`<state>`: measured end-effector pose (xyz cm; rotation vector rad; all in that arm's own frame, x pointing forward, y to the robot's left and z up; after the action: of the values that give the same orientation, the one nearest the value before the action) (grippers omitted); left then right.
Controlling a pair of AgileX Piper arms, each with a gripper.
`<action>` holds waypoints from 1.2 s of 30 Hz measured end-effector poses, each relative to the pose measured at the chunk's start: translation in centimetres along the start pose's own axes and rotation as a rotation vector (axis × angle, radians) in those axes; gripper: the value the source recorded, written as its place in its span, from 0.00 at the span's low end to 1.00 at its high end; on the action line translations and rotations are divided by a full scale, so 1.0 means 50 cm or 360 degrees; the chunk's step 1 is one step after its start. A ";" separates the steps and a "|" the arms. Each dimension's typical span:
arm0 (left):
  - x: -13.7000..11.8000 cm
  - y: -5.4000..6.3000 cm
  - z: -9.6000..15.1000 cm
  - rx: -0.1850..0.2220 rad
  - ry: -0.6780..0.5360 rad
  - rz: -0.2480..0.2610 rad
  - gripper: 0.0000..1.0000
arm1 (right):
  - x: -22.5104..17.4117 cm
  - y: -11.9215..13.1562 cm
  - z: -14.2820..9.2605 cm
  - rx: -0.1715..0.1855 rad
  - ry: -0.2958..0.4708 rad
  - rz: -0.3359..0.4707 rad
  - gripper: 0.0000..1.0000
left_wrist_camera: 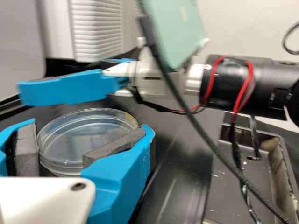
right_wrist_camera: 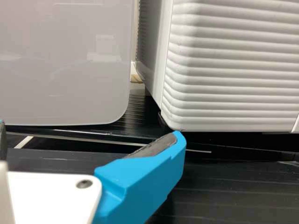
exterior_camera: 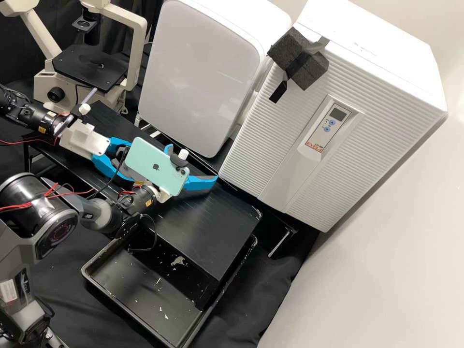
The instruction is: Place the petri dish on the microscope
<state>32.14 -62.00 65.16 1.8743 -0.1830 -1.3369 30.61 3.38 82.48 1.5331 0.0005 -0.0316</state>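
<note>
In the high view, my left gripper [exterior_camera: 102,159] is at the middle left, its fingertips hidden behind the phone on the other arm. In the left wrist view, this gripper [left_wrist_camera: 91,127] is shut on the clear petri dish [left_wrist_camera: 86,135], grey pads at opposite sides of its rim. My right gripper [exterior_camera: 192,162] stands beyond the phone in the high view; its fingers are spread in the right wrist view, where the gripper [right_wrist_camera: 89,133] holds nothing. The microscope [exterior_camera: 137,53], with its black stage [exterior_camera: 89,67], is at the high view's upper left.
A mint phone [exterior_camera: 155,166] and its cable ride on the right arm, close to my left gripper. Two white appliances [exterior_camera: 203,72] [exterior_camera: 367,92] stand behind the black bench [exterior_camera: 208,227]. A black tray [exterior_camera: 121,295] with white scraps lies at the front.
</note>
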 end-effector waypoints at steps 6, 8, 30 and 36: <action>-0.068 0.008 -0.038 -0.0121 0.0188 0.0074 0.00 | 0.000 0.000 0.000 0.0000 0.0000 0.0000 1.00; -0.092 0.010 -0.046 -0.0150 0.0244 0.0095 0.00 | 0.000 0.000 0.000 0.0000 0.0000 0.0000 1.00; -0.208 0.052 -0.058 -0.0201 0.0393 0.0344 0.00 | 0.000 0.000 0.000 0.0000 0.0000 0.0000 1.00; -0.177 0.032 -0.047 -0.0221 0.0331 0.0283 0.00 | 0.000 0.000 0.000 0.0000 0.0000 0.0000 1.00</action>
<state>30.82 -57.09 72.94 1.8196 -0.1422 -1.0030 30.61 3.38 82.48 1.5331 0.0005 -0.0316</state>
